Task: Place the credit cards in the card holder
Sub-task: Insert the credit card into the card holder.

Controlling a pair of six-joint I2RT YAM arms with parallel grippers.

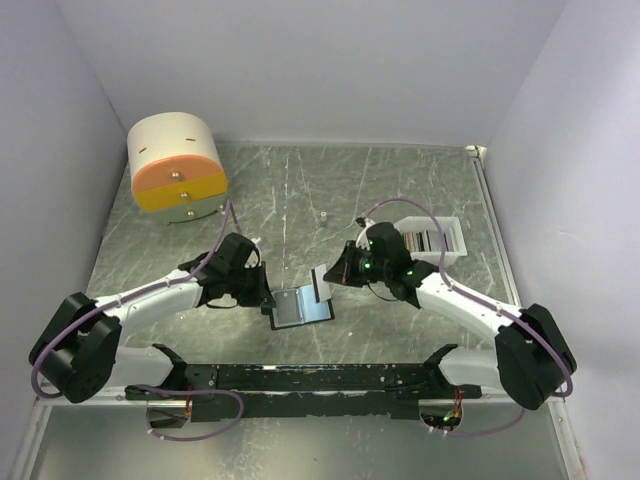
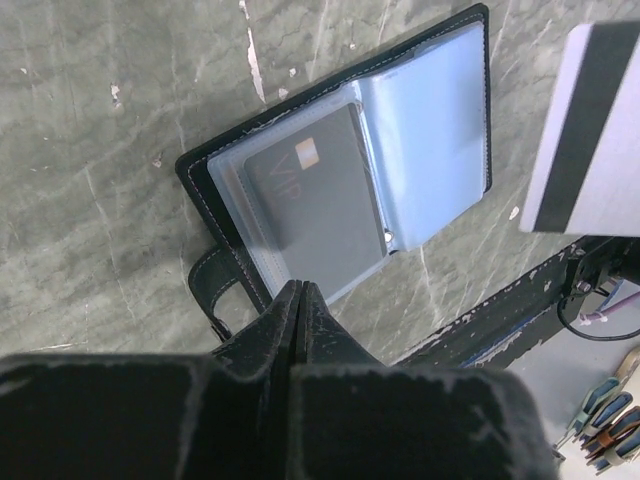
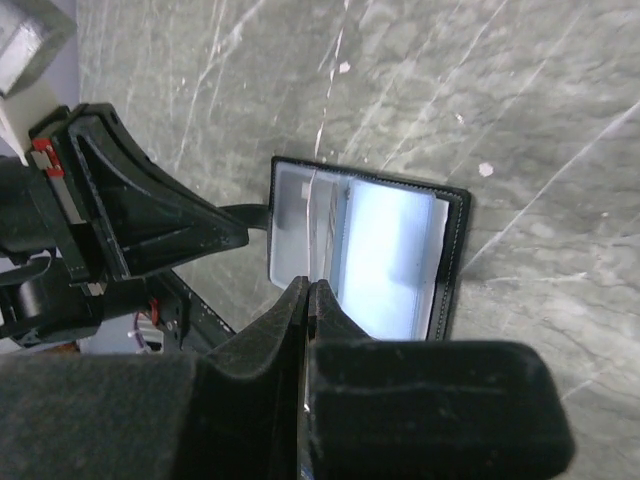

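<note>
The black card holder (image 1: 303, 308) lies open on the table, bluish-grey pockets up; it shows in the left wrist view (image 2: 430, 120) and the right wrist view (image 3: 400, 265). A dark credit card (image 2: 315, 200) sits in one pocket. My left gripper (image 1: 264, 296) is shut, its tips (image 2: 300, 288) at the holder's left edge by the strap. My right gripper (image 1: 336, 274) is shut on a grey credit card with a dark stripe (image 2: 588, 130), held upright above the holder's right half and seen edge-on in the right wrist view (image 3: 312, 230). More credit cards (image 1: 424, 240) stand in the white tray.
The white tray (image 1: 461, 245) sits at the right behind my right arm. A round cream-and-orange drawer box (image 1: 177, 165) stands at the back left. A small white object (image 1: 324, 216) lies mid-table. A black rail (image 1: 300, 378) runs along the near edge. Walls enclose three sides.
</note>
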